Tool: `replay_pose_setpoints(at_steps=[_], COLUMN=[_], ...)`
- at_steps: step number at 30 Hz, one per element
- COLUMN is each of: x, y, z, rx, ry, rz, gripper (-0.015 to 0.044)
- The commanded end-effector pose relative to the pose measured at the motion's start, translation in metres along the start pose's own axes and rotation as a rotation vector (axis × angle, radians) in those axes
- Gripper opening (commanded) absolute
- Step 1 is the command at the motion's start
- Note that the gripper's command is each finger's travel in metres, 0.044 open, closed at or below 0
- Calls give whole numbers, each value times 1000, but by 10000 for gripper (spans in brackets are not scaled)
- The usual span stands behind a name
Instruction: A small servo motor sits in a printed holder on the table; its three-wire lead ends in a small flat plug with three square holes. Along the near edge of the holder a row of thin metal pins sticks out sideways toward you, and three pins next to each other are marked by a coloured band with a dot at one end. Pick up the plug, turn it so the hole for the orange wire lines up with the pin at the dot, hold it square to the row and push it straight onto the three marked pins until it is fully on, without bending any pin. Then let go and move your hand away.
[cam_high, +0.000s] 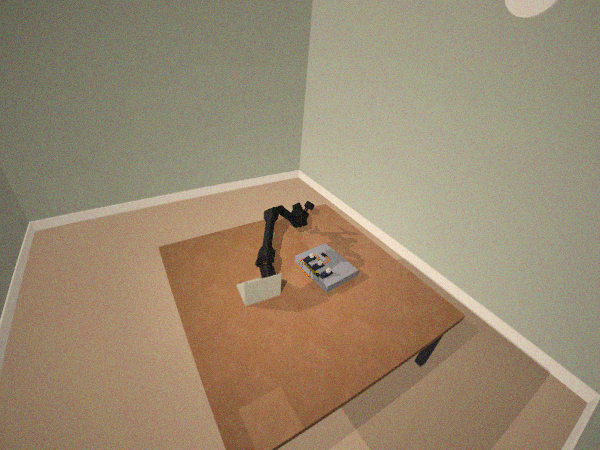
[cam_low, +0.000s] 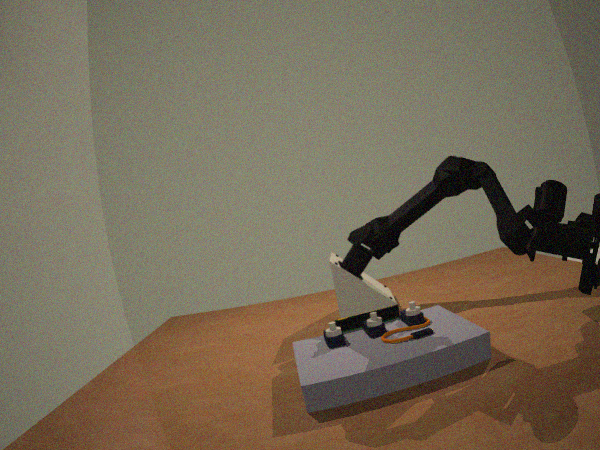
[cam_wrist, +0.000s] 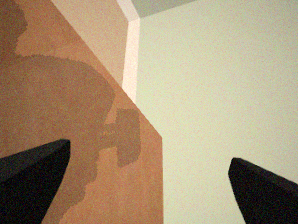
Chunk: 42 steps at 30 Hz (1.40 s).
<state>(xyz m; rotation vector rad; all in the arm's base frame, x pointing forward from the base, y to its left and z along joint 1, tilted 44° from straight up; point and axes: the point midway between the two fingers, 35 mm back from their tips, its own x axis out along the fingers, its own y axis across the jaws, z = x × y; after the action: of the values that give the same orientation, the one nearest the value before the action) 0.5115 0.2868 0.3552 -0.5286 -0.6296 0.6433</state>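
Note:
The plug is a small black piece lying on top of the blue-grey holder, at the end of the looped orange lead. Three dark servos with white tops stand on the holder; one servo is at the left in the exterior view. A dark strip runs along the holder's edge on the arm's side. Single pins, the dot and the plug's holes are too small to tell. My gripper is open and empty, raised beyond the holder and away from the plug, partly cut off in the exterior view.
The white angled arm base stands on the wooden table beside the holder's strip side. The arm's shadow falls across the table. The wrist view shows a table corner and the wall beyond.

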Motion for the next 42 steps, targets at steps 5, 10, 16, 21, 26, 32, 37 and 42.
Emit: replay_pose_setpoints(at_steps=[5, 10, 16, 21, 26, 32, 37, 42], x=[-4, -15, -34, -53, -72, -96, -117, -139], y=[-5, -21, -42, -58, -72, -86, -96, -104], z=[1, 5, 11, 15, 20, 25, 29, 33], rx=[9, 37, 76, 104, 139, 180, 215, 249], ry=[12, 48, 100, 146, 188, 237, 277, 315], rz=[-7, -31, -68, -97, -132, -177, -216, -257], gripper=[269, 137, 115, 115, 115, 115, 115, 115])
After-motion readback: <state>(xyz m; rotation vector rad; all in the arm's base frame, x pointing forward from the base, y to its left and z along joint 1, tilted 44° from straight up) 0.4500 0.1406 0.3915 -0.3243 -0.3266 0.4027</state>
